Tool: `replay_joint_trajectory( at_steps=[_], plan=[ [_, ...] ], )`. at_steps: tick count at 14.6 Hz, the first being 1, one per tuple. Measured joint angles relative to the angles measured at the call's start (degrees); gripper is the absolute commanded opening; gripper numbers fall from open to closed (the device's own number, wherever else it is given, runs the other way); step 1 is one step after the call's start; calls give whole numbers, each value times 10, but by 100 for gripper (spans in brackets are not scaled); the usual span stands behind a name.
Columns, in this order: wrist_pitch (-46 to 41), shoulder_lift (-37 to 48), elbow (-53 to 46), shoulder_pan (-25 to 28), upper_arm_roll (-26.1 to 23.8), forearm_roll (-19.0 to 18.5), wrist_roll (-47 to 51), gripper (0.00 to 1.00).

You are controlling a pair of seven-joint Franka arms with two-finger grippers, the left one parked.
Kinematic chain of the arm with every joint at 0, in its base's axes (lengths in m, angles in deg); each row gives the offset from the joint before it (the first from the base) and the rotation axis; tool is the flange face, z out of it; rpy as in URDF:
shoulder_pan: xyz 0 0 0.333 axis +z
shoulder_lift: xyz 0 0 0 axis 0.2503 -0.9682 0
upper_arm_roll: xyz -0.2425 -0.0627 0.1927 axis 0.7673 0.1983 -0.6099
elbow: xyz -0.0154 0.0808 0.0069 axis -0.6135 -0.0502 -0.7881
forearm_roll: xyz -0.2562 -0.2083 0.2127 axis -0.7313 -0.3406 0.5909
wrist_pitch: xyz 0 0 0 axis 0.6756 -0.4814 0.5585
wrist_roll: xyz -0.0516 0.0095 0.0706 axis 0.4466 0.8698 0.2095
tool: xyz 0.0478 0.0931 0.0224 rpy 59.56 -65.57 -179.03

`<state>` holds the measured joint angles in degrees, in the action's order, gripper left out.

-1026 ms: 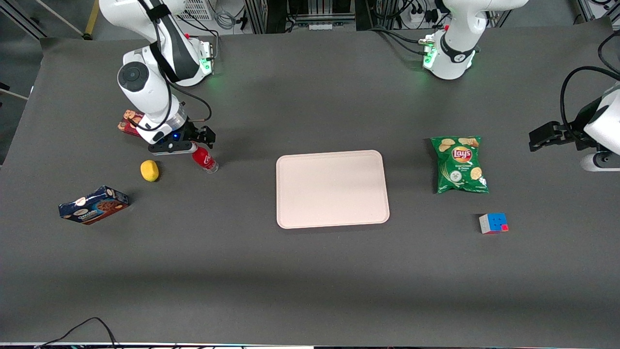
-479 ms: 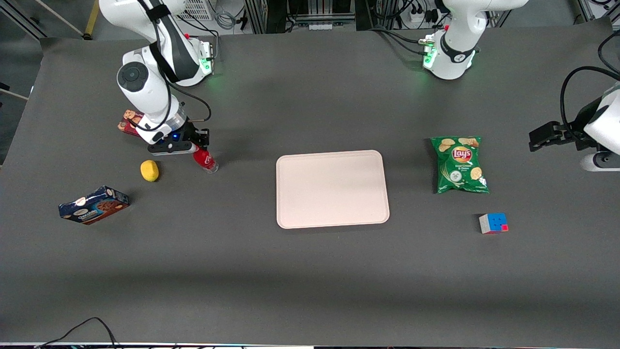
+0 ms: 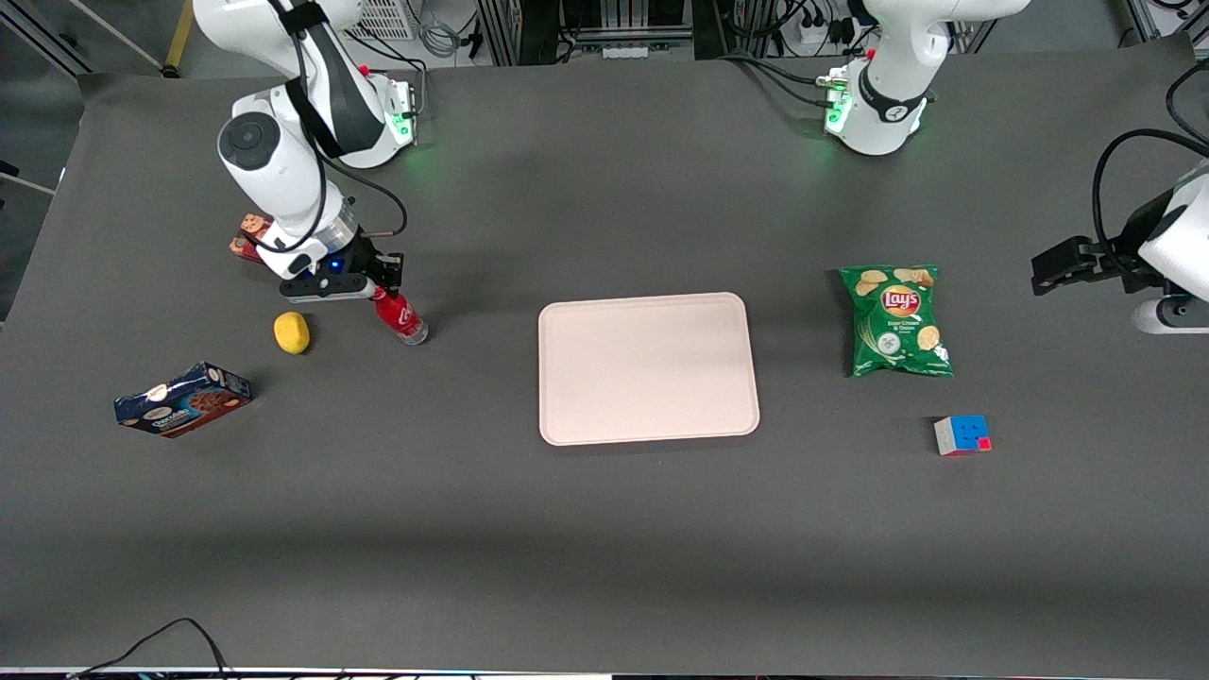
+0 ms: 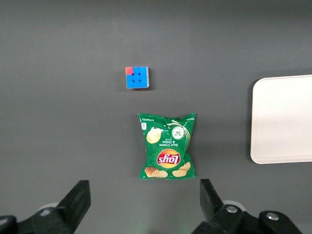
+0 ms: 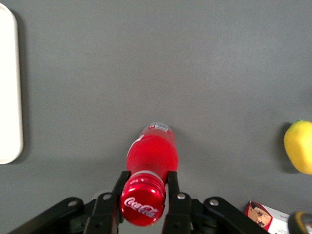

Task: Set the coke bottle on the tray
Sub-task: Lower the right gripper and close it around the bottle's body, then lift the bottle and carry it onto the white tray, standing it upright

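Note:
The coke bottle (image 3: 401,318) is red with a red cap and a clear base. It stands upright on the table, between the yellow fruit and the tray. My right gripper (image 3: 385,288) is directly over it. In the right wrist view the gripper (image 5: 145,187) has a finger on each side of the neck just under the cap, shut on the bottle (image 5: 151,153). I cannot tell if the base touches the table. The pale pink-beige tray (image 3: 648,368) lies flat and bare mid-table, toward the parked arm from the bottle. Its edge shows in the right wrist view (image 5: 9,97).
A yellow fruit (image 3: 292,332) lies beside the bottle. A red cookie box (image 3: 247,236) is under the working arm. A blue cookie box (image 3: 181,399) lies nearer the front camera. A green chips bag (image 3: 895,321) and a colour cube (image 3: 962,435) lie toward the parked arm's end.
The gripper's fingers have closed in on the bottle's neck. The working arm's wrist has shifted slightly away from the tray. The bottle has barely moved.

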<state>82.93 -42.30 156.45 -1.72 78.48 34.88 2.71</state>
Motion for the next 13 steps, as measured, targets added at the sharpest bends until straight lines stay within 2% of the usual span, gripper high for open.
replay_joint_trajectory(
  at_steps=[2,6,10,13],
  plan=[
    [-71,19,-35,0,0,0,0,0],
    [-261,44,-169,0,0,0,0,0],
    [-319,35,-260,3,-6,0,0,0],
    [-362,-13,-349,4,-12,0,0,0]
  ],
)
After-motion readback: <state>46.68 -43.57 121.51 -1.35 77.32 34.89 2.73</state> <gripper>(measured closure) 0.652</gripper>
